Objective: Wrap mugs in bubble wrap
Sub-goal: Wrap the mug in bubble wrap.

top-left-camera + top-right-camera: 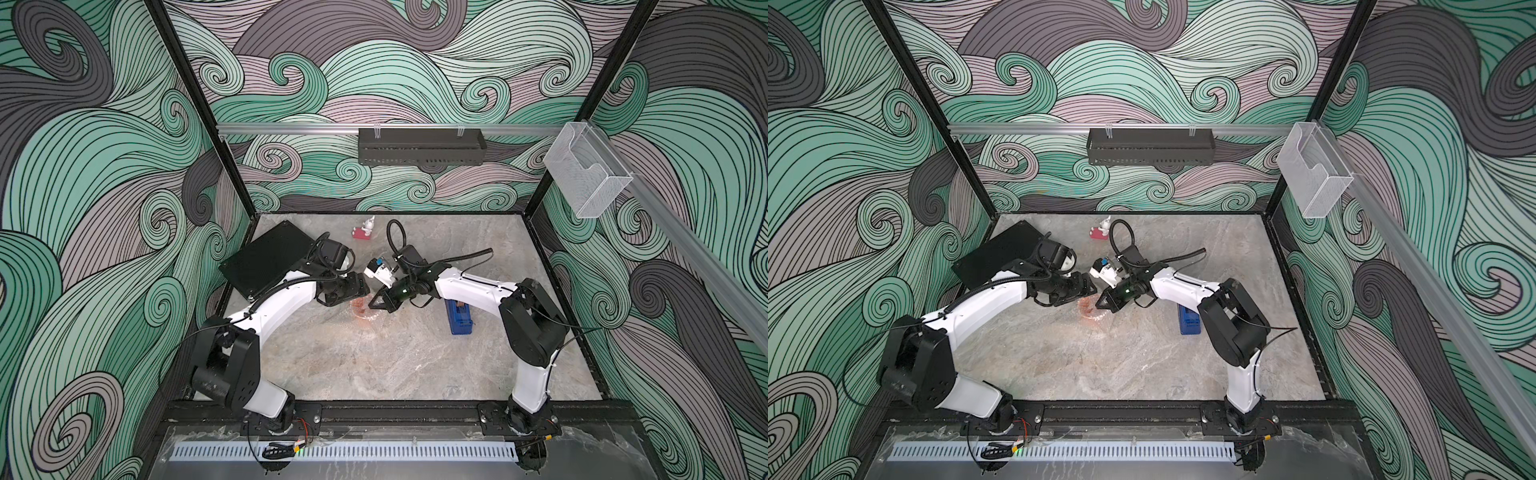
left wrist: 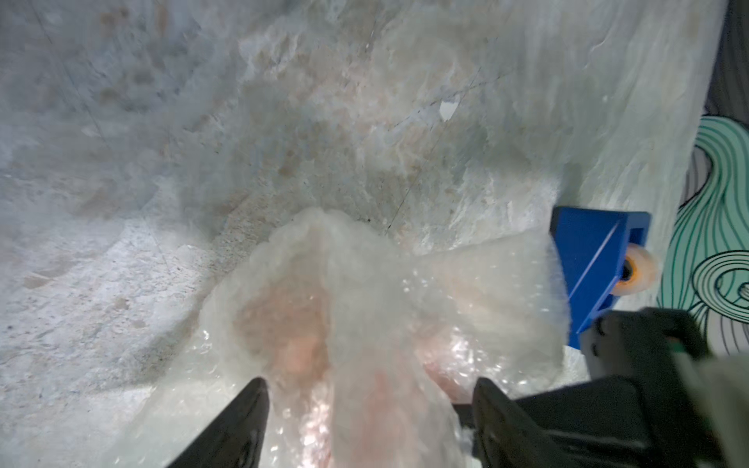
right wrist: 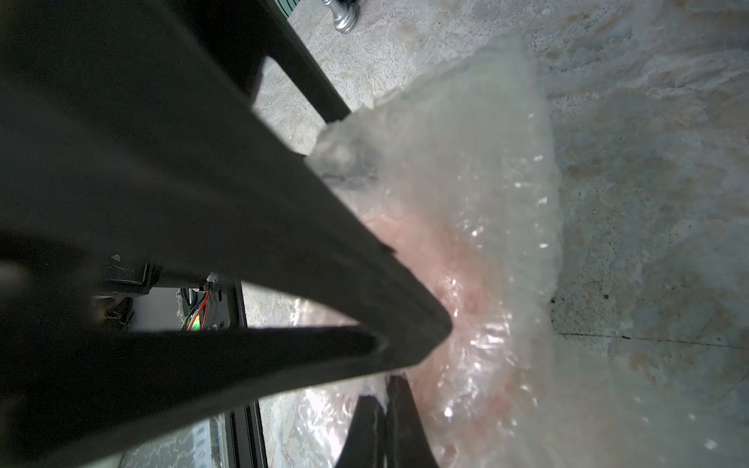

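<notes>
On table (image 1: 374,365): bubble wrap (image 2: 466,291) covers mug (image 2: 300,348); left hand (image 2: 369,385) straddles.

The mug (image 1: 360,309) lies inside the bubble wrap (image 2: 486,283), tape dispenser (image 1: 459,320) to its right.

Salmon-orange mug (image 2: 298,348) lies bundled inside crinkly, glossy bubble wrap (image 2: 478,279) on the table (image 1: 374,365).

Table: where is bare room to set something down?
Free: near table between the arm bases; back right corner behind the tape dispenser. Crowded: the centre, where left hand and right hand meet over the bubble wrap around the mug.
</notes>
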You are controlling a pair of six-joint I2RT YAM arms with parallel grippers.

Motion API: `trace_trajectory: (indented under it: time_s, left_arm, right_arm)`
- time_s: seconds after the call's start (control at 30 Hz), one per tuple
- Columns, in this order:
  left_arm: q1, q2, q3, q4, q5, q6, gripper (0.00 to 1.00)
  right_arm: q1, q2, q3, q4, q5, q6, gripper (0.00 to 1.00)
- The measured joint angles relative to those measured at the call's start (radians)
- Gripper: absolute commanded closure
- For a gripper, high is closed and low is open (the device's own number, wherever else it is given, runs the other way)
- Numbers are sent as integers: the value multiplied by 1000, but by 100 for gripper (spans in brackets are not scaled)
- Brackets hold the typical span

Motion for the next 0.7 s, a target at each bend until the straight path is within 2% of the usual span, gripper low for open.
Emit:
trace_trajectory:
  time_s: [0.13, 0.33, 0.7]
  left_arm:
    - [2, 21, -25, 2, -5, -1, 34]
    - [2, 20, -93, 40, -8, -10, 36]
    - [6, 20, -140, 100, -9, -13, 38]
  right_arm:
    - [1, 0, 3, -5, 2, 0, 100]
    - [5, 0, 4, -7, 5, 0, 100]
    - [11, -35, 5, -19, 8, 56, 74]
